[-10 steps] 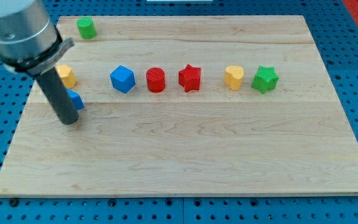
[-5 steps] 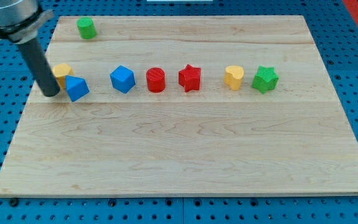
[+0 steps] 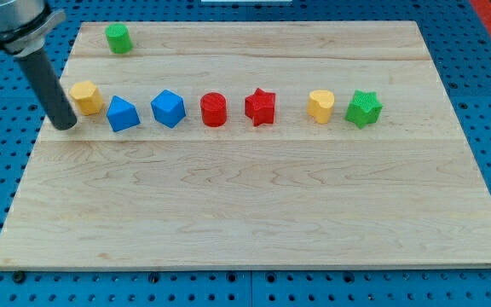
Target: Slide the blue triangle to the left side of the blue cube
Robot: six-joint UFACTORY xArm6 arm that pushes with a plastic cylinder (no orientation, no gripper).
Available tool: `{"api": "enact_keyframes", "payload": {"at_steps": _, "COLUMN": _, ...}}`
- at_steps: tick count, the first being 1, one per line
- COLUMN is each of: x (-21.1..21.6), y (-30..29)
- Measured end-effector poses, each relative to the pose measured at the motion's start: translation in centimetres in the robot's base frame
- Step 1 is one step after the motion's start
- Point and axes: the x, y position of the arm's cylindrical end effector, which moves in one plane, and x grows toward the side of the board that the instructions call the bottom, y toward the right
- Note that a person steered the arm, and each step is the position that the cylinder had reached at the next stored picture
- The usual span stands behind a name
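Since the blue triangle is already sitting just beside the blue cube, on the cube's left in the frame with only a thin strip of board between them, the job looks pretty much done to me. Both sit in the row that runs across the upper middle of the wooden board, so the triangle slots in like 1 more piece of that line.

My tip is off at the left side of the frame, well clear of the triangle and just below-left of the yellow block. It's a bare rod, so nothing is held or gripped, it only pushes. Standing to the left of the triangle makes sense for a shove toward the right, since that's the side you'd push from to send it at the cube.

To the right of the cube come the red cylinder, the red star, another yellow block and the green star. 1 green block sits alone in the upper left corner, out of the way.

If anything, I'd say 1 more nudge risks bumping the triangle into the cube and knocking the row crooked.
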Motion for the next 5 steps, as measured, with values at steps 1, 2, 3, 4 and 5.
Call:
{"api": "enact_keyframes", "payload": {"at_steps": 1, "x": 0.1, "y": 3.7}}
{"api": "enact_keyframes", "payload": {"at_steps": 2, "x": -0.5, "y": 6.4}}
{"api": "enact_keyframes", "payload": {"at_steps": 3, "x": -1.2, "y": 6.9}}
{"api": "enact_keyframes", "payload": {"at_steps": 4, "x": -1.7, "y": 6.9}}
{"api": "enact_keyframes", "payload": {"at_steps": 5, "x": -2.0, "y": 6.9}}
